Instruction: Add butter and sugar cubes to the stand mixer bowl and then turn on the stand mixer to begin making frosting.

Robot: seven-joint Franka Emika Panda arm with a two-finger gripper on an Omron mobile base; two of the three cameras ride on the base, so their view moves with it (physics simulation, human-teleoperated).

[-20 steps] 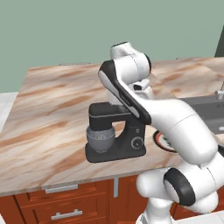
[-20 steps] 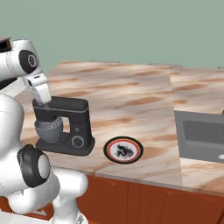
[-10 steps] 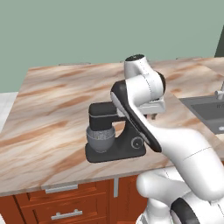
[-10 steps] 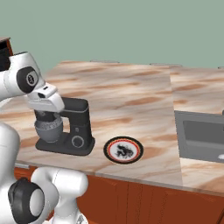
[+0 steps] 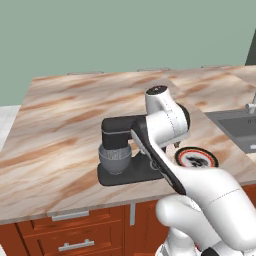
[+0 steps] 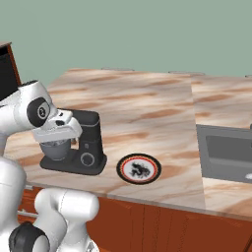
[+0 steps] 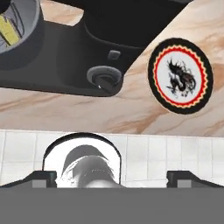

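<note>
The black stand mixer stands near the counter's front edge, its round dial facing me. The grey stand mixer bowl sits under its head, and a pale-yellow piece of butter shows inside it. The sugar cubes are hidden. My gripper hovers above the counter's front edge, in front of the dial, open with nothing between its fingertips. In the right base view the white hand hangs in front of the mixer's head.
A round dark plate with a red rim lies on the marble counter just right of the mixer. A sink is set in the counter further right. White floor tiles show below the counter edge.
The arm has swung and folded down in front of the mixer, bringing the hand low by its head. Mixer, bowl and plate have not moved. The jaws stayed open.
</note>
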